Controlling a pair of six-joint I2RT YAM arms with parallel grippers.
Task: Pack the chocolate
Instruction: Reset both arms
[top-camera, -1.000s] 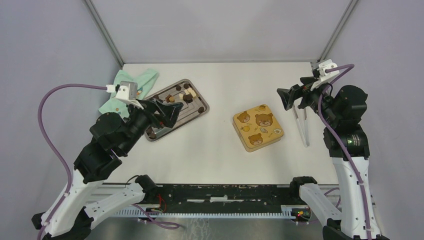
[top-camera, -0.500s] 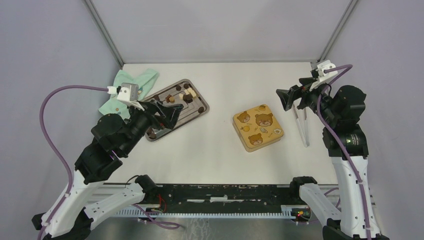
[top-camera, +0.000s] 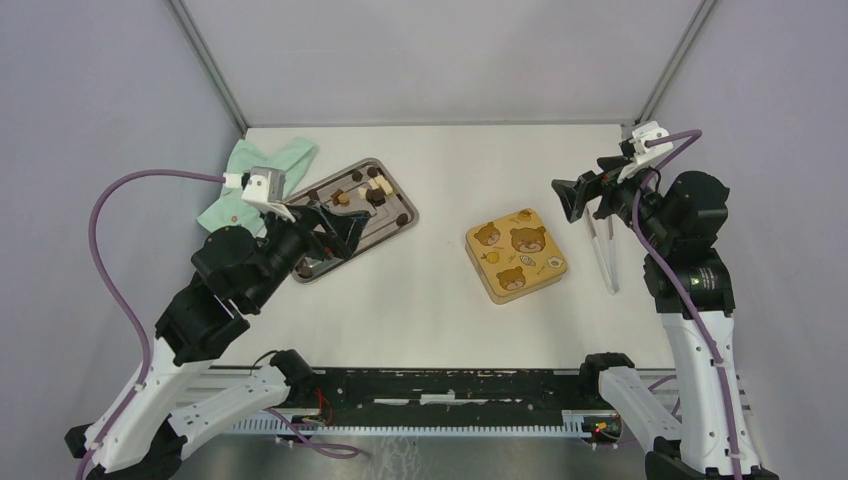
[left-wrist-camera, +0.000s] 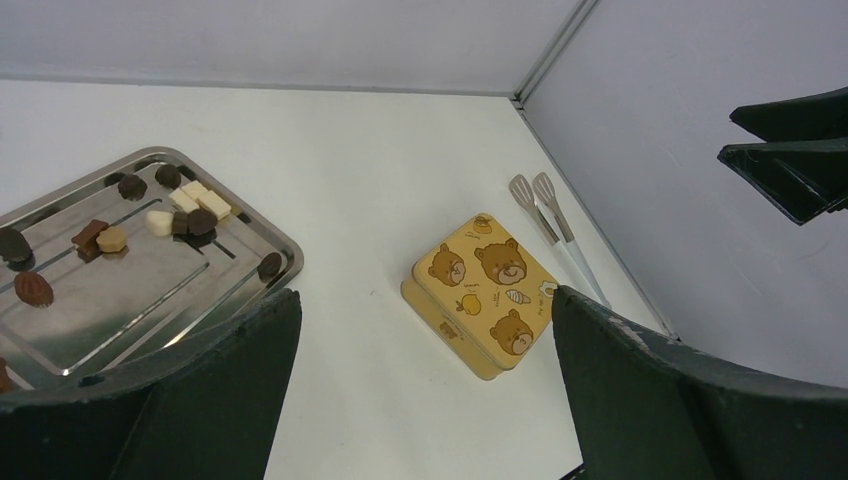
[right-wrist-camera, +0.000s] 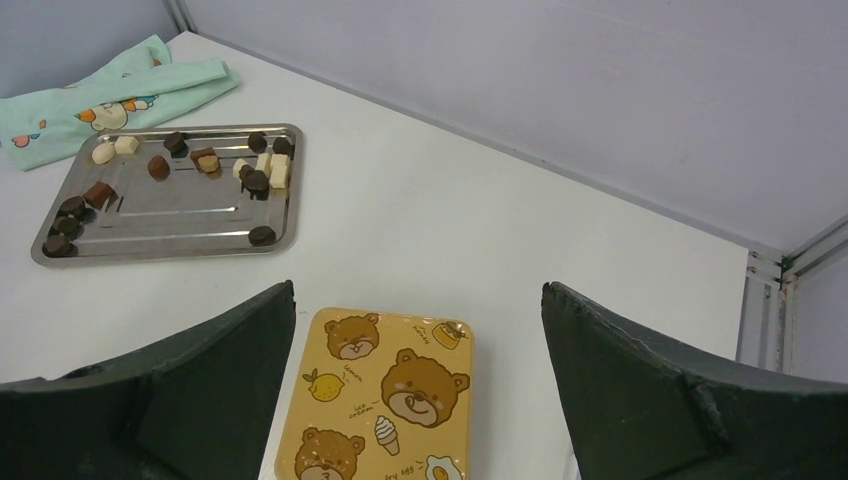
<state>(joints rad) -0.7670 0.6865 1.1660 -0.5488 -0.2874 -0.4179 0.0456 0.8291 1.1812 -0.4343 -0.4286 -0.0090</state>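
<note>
- Chocolate (right-wrist-camera: 256, 181): over 10 small pieces in dark brown, lighter brown and cream. All of them lie on the tray (right-wrist-camera: 190, 215).
- Tray: shallow steel with a ribbed floor, set at an angle on the far-left part of the table (top-camera: 440, 300).
- Most pieces cluster at the tray's far end. A few dark ones sit at its near end. 1 dark piece lies alone by the rim on the side facing the tin (top-camera: 515, 255).
- Tin: gold and square, with bear pictures on the lid and the lid on. It sits right of the table's middle, turned at an angle and well apart from the tray.
- Cloth (right-wrist-camera: 110, 95): mint green with small prints, rumpled, just beside the tray's far-left edge. Cannot tell whether the 2 touch.
- Tongs (top-camera: 603, 250): pale, lying flat right of the tin and near the right wall, heads toward the far side.
- Left gripper (top-camera: 345, 238): jaws wide apart with nothing between them. It is poised over the near half of the tray, and its wrist view looks across the tray toward the tin.
- Right gripper (top-camera: 563, 200): jaws wide apart and empty. It is held above the right side of the table, over the tongs' far end in the top view, and points left toward the tin and tray.
- Both arms are clear of the tin.
</note>
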